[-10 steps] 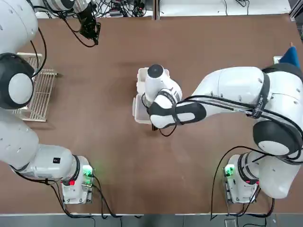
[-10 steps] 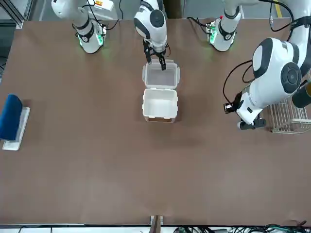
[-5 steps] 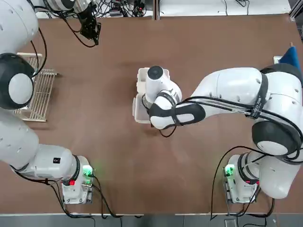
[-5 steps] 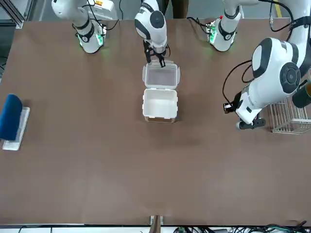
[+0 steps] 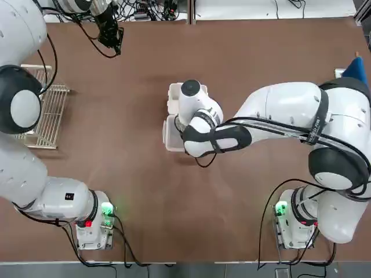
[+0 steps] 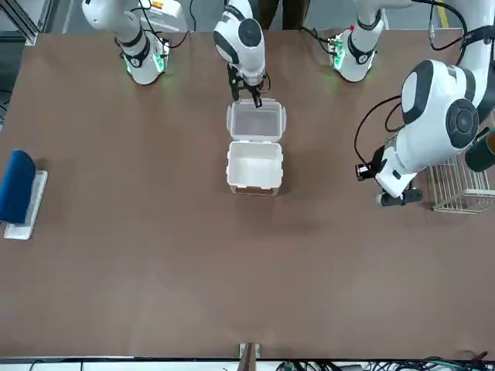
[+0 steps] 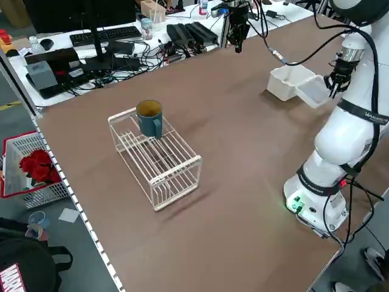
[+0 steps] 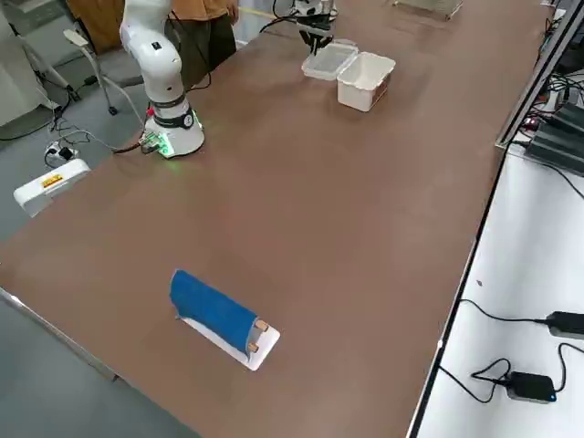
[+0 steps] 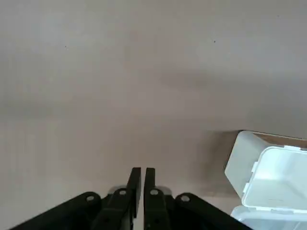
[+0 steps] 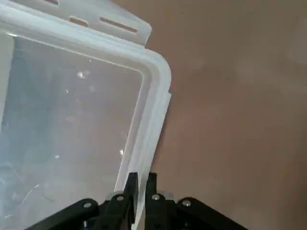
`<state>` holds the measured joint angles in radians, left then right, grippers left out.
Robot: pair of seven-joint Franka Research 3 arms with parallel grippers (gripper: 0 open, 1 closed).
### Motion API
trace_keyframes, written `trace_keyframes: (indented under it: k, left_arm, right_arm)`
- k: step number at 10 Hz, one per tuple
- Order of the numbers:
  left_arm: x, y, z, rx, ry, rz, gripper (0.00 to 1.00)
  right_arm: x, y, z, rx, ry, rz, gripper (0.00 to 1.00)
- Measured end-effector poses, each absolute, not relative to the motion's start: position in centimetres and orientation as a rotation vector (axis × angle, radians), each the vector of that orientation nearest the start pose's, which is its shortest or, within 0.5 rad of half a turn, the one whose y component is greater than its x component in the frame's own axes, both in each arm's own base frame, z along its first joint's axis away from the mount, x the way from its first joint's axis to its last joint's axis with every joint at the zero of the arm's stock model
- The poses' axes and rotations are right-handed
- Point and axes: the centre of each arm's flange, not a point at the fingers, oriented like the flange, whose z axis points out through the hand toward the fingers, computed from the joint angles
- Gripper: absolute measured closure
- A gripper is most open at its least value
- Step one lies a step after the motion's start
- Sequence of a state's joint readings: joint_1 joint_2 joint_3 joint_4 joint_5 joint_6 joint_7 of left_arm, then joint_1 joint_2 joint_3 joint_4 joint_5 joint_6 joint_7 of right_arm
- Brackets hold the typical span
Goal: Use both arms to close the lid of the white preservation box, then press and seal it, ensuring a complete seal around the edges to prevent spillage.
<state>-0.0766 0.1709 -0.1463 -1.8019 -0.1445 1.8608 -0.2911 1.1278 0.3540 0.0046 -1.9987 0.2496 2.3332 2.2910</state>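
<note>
Front view showed the white preservation box (image 6: 254,168) near the middle of the brown table (image 6: 155,255), its shallow rounded-rectangular body open and empty, the walls a milky translucent white; the lid (image 6: 256,122) lay flat and open on the robot's side of the box, joined to it along the hinge, clearer than the body so that the table's brown showed through its panel. Right wrist view gave the lid's detail: a raised rim running round a rounded corner, a flat tab with narrow slots at one edge, and small glints and scuffs on the clear panel; the right gripper (image 10: 139,178) had its fingers drawn together on the lid's raised rim at the edge farthest from the box, the thin plastic pinched between them. In the front view that same right gripper (image 6: 254,99) stood at the lid's outer edge, pointing down from the arm that reached in over the table. The left gripper (image 5: 111,41) hung well apart from the box, over bare table near the far edge, its fingers closed together on nothing; the left wrist view showed them side by side with only a slit between, and the box and part of its lid off to one side.
</note>
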Motion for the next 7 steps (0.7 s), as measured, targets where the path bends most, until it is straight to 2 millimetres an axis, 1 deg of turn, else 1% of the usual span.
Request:
trace_keyframes:
  k: [3, 5, 7]
  left_arm:
    - [58.1, -13.4, 44.7, -3.257, -0.206, 0.225, 0.9]
    - [58.2, -13.2, 45.0, -3.259, -0.21, 0.215, 0.9]
    - [58.2, -13.2, 45.1, -3.259, -0.21, 0.214, 0.9]
  right_arm:
    - [25.5, 54.6, 28.7, -2.497, 1.98, 0.287, 0.91]
    - [25.9, 54.7, 30.0, -2.503, 1.993, 0.302, 0.91]
    - [26.7, 54.7, 31.9, -2.495, 2.018, 0.336, 0.91]
